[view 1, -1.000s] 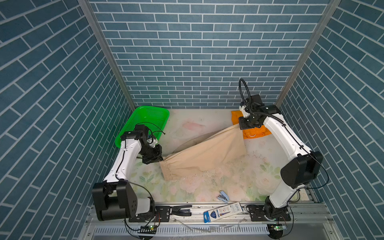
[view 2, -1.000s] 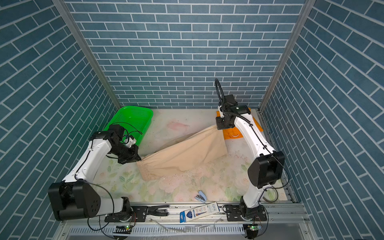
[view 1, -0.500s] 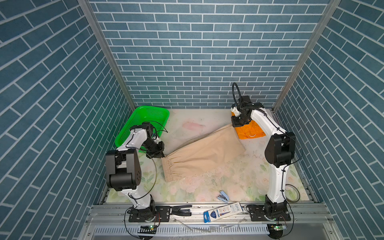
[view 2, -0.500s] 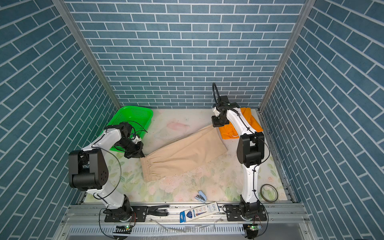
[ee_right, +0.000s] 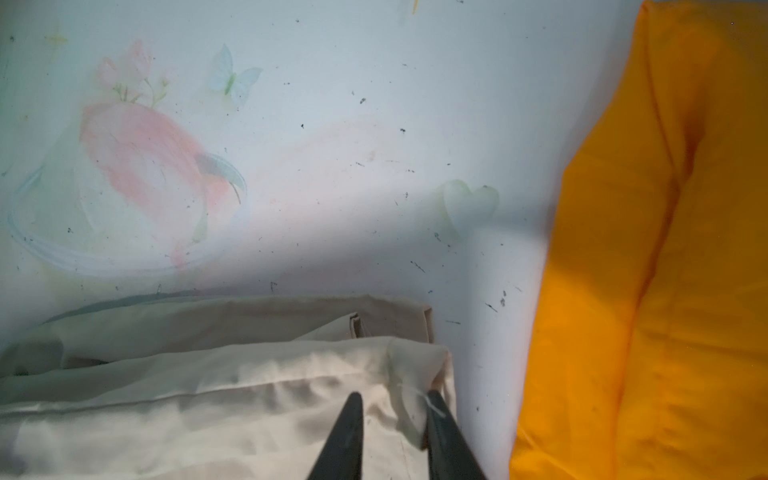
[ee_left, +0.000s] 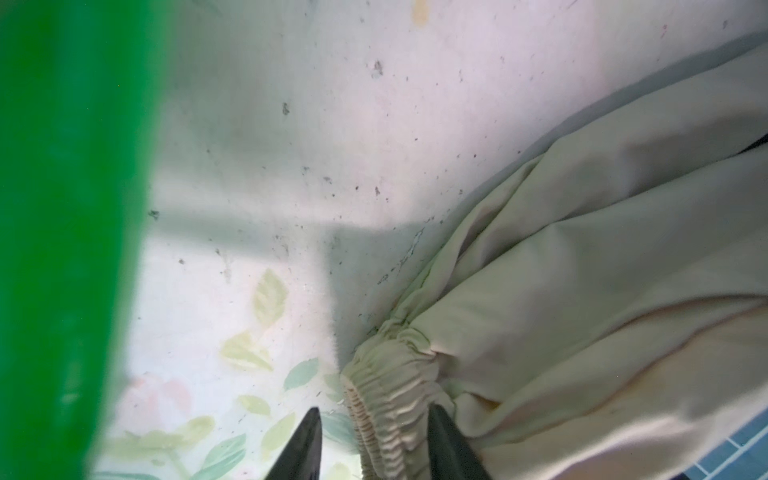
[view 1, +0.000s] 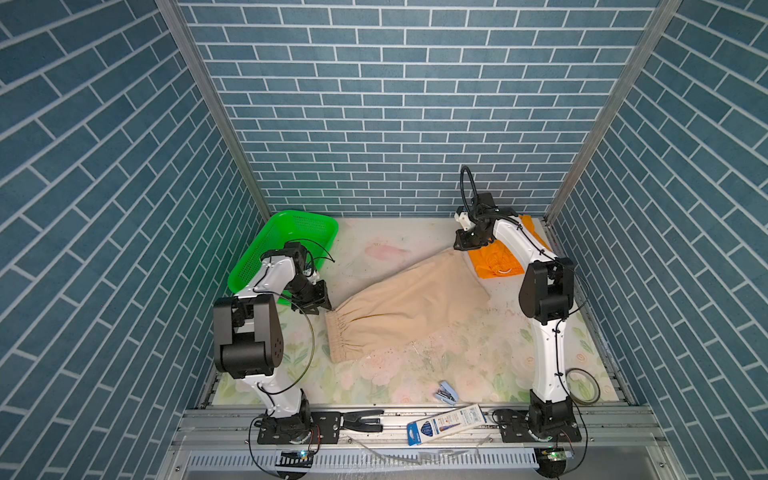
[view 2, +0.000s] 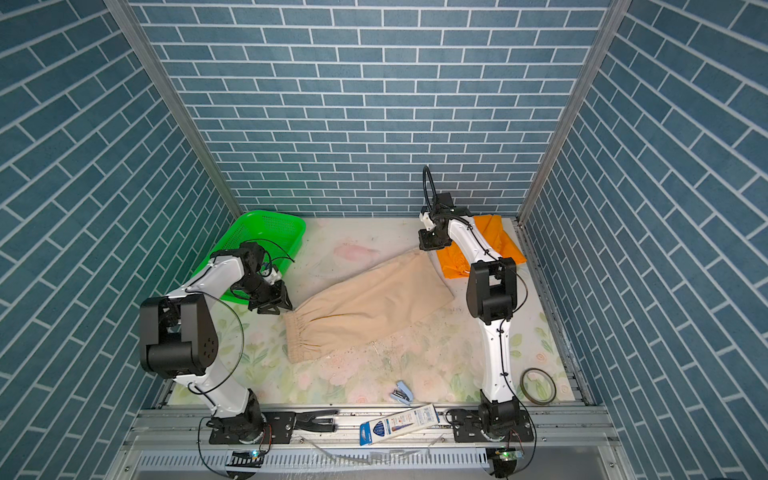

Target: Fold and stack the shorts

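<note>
Both jaws have parted: left gripper (ee_left: 374,411) straddles the waistband (ee_left: 392,374) of beige cloth shorts (view 1: 411,303) beside a green perforated plastic basket (view 1: 282,237); right gripper (ee_right: 394,395) sits over their hem (ee_right: 415,357).

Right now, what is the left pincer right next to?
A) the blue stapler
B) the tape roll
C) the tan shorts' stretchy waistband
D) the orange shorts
C: the left wrist view shows the left pincer straddling the gathered waistband of the tan shorts.
</note>
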